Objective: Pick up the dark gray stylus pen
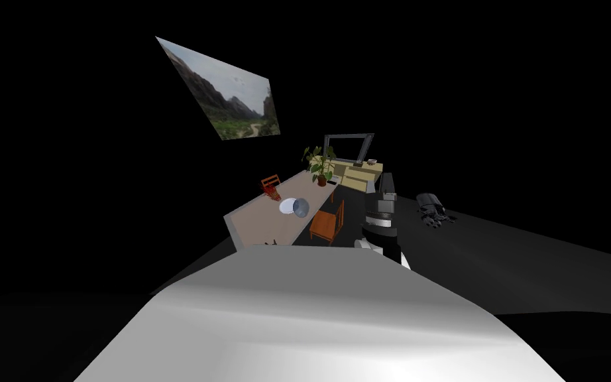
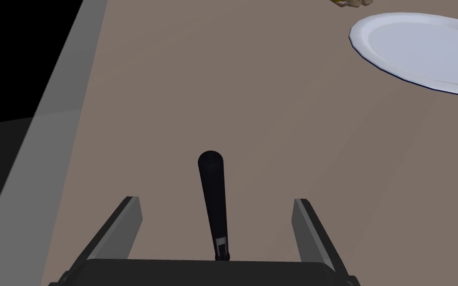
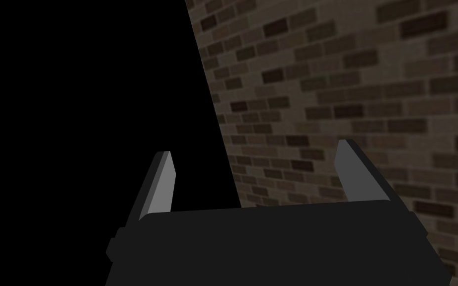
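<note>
My left tool [image 2: 215,199], wide open and empty, brackets the dark stylus pen [image 2: 213,208] on the bench [image 2: 272,124]; best lowered squarely, then closed across the barrel.

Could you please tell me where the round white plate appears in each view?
Head view: the round white plate sits midway along the long brown table.
Left wrist view: it lies on that table, beyond the dark stylus pen between the jaws of the open left gripper.
Right wrist view: the open right gripper faces a brick wall.
Shared landmark: the brown tabletop.
</note>
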